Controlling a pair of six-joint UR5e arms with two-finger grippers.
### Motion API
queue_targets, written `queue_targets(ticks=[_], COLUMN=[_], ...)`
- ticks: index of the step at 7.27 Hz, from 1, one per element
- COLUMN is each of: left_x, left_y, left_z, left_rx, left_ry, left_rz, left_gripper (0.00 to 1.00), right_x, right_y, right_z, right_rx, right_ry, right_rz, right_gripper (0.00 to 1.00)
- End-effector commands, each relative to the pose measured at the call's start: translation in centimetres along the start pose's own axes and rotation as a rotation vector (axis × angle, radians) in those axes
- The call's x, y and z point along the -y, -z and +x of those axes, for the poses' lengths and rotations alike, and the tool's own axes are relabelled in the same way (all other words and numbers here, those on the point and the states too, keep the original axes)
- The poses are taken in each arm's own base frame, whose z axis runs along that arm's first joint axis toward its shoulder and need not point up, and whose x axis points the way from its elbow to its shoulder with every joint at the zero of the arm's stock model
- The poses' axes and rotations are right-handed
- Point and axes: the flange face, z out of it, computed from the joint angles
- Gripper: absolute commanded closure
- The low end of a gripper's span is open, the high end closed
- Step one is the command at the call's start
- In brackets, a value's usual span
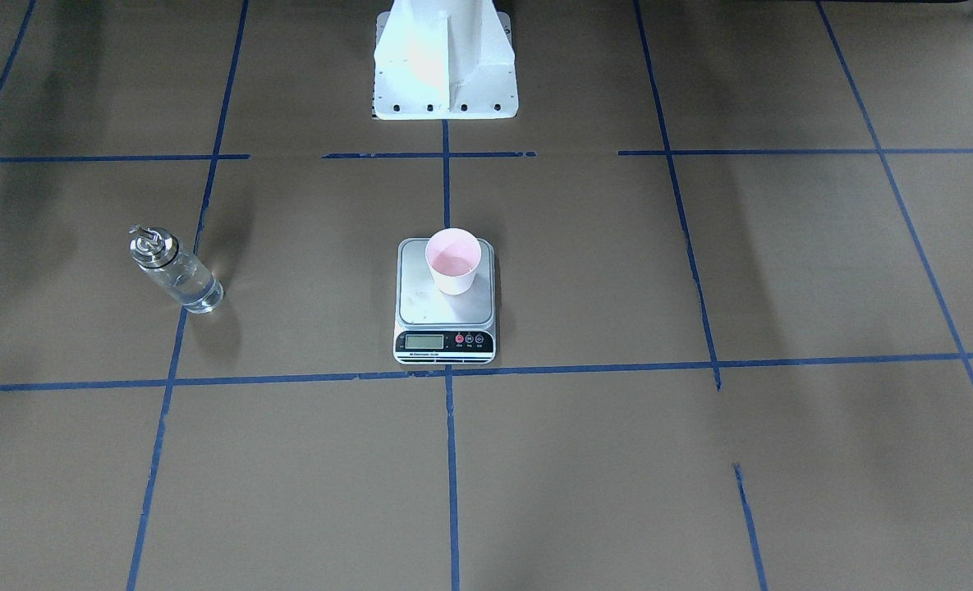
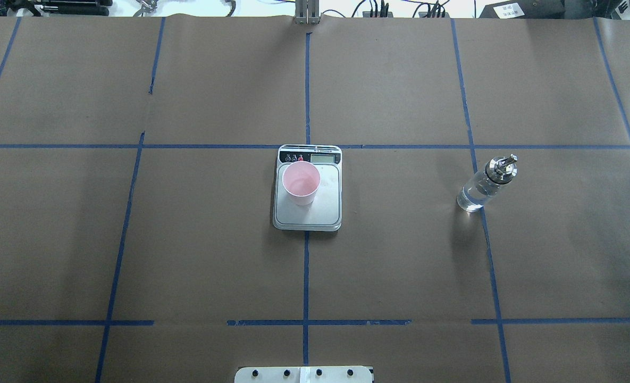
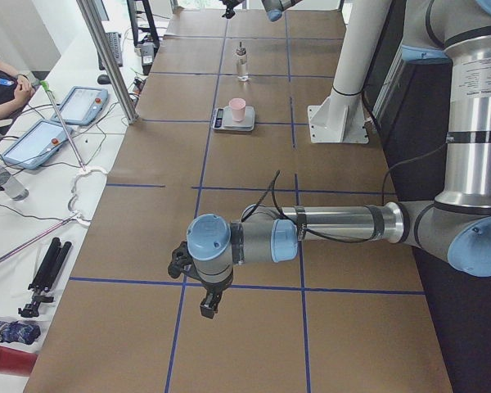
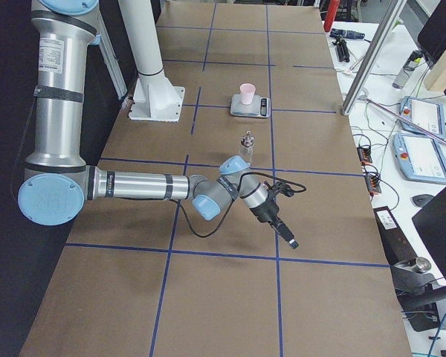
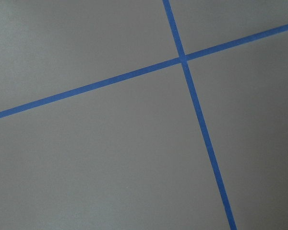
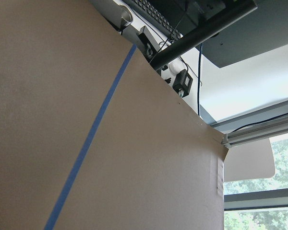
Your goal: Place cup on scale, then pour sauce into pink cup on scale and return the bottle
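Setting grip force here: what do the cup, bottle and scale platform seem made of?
The cup looks like matt pale pink paper, though thin plastic is possible. The bottle looks like clear glass, the table showing through, with a shiny metal cap. The scale has a silver-grey, dull-sheen platform, probably brushed metal.

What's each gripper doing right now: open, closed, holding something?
Left gripper: cannot be told, seen from the side only.
Right gripper: cannot be told, seen from the side only.
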Motion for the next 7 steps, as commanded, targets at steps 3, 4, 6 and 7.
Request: queue_targets(ticks=[3, 4, 6, 7], left_x=[-0.1, -0.1, -0.1, -0.1], left_y=[-0.1, -0.2, -0.2, -0.2], left_z=[-0.1, -0.1, -0.1, -0.2], left_rx=[0.000, -0.001, -0.001, -0.001], left_ry=[0.002, 0.003, 0.003, 0.004], left_rz=[-0.002, -0.003, -0.003, -0.004], left_gripper=[0.00, 0.00, 0.00, 0.00], right_x=[-3.4, -4.2, -5.8, -6.5], right_y=[-1.4, -2.7, -2.6, -2.2], right_z=[3.8, 4.2, 6.4, 7.0], right_rx=[0.015, -0.008, 0.191, 0.341], right_ry=[-0.074, -0.071, -0.190, -0.266], right_rz=[-0.121, -0.198, -0.281, -0.339], right_gripper=[0.00, 0.00, 0.00, 0.00])
